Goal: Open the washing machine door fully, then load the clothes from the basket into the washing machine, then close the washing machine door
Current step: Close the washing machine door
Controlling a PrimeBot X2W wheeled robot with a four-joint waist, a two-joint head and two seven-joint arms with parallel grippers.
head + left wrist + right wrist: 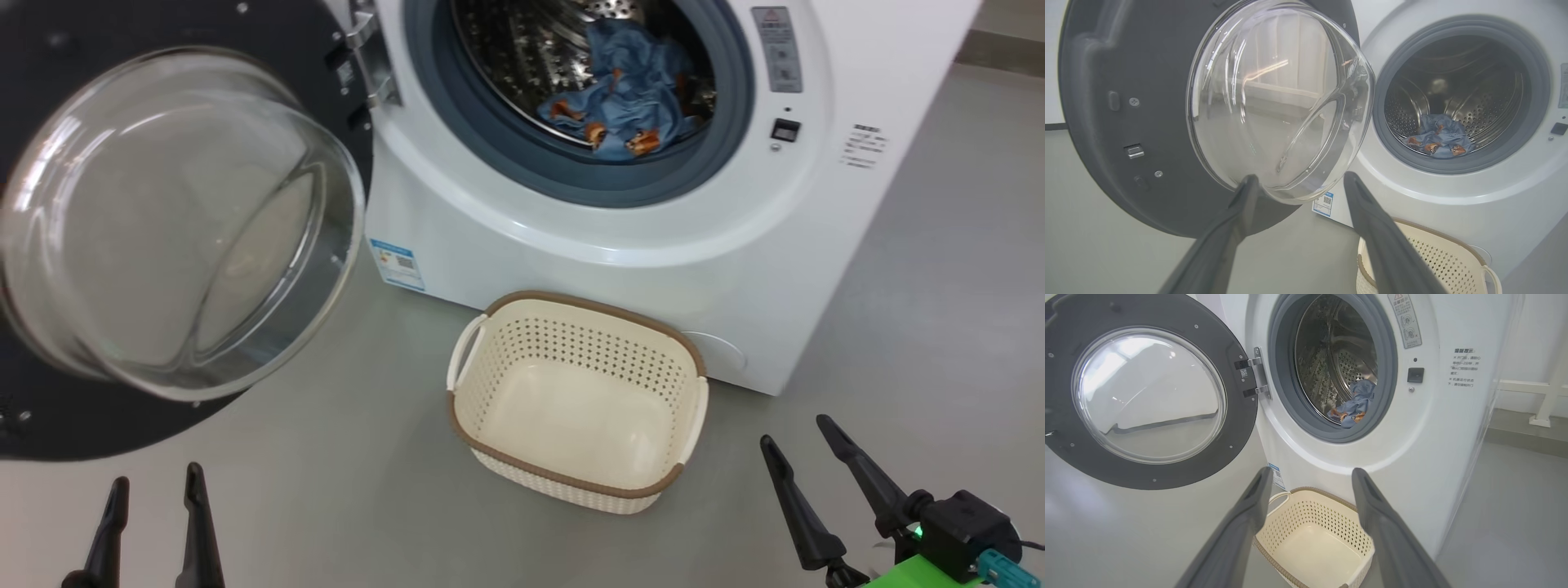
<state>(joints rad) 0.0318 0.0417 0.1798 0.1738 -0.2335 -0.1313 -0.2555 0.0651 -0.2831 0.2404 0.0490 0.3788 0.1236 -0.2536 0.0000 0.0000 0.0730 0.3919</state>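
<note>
Now logged left pincer point(157, 478) with fingers spread wide, gripping nothing, touching nothing; same for right pincer point(795, 430). Found both low at the head view's bottom edge: left pointing up, below the washing machine door point(180, 220); right tilted up-left, near the basket point(588, 304) but apart from it. Noted door standing wide open, glass bowl bulging outward. Recorded clothes point(633, 90) lying in the drum of the washing machine point(571, 245), basket on the floor point(326, 457) just before it.

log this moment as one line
washing machine door: open wide | clothes: in drum | basket: empty | left gripper: open, free | right gripper: open, free | next: shut it
</note>
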